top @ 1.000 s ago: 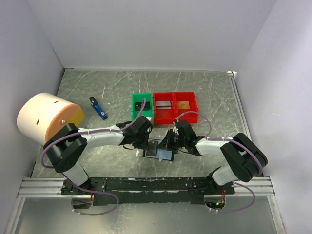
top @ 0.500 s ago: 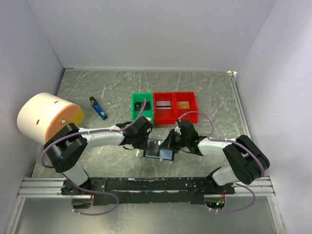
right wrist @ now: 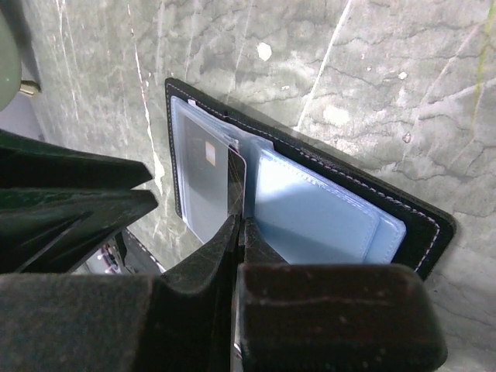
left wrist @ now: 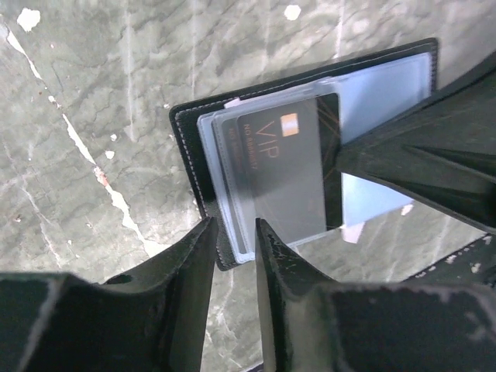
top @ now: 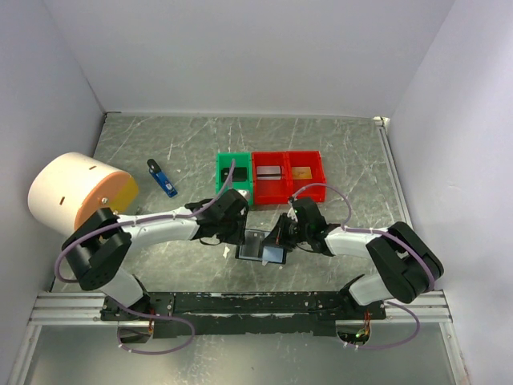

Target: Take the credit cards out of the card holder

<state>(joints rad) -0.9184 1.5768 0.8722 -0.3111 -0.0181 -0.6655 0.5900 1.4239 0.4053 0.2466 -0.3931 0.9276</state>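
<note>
Green marble table from above: card holder lies open near the front, long axis left to right. Left wrist: left gripper, jaws slightly apart, over its edge. Right wrist: right gripper closed on black credit card, which juts from its sleeve toward that gripper.

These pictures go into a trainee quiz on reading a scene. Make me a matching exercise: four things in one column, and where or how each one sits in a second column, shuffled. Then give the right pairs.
Things
1. card holder
2. black VIP card
3. green bin
4. blue and black stick

Places or states
A. directly left of the red bins
B. spread open, flat on the table
C. partly tucked inside the card holder
D. lying by itself on the table, left of all the bins

Pairs: 1-B, 2-C, 3-A, 4-D
</note>
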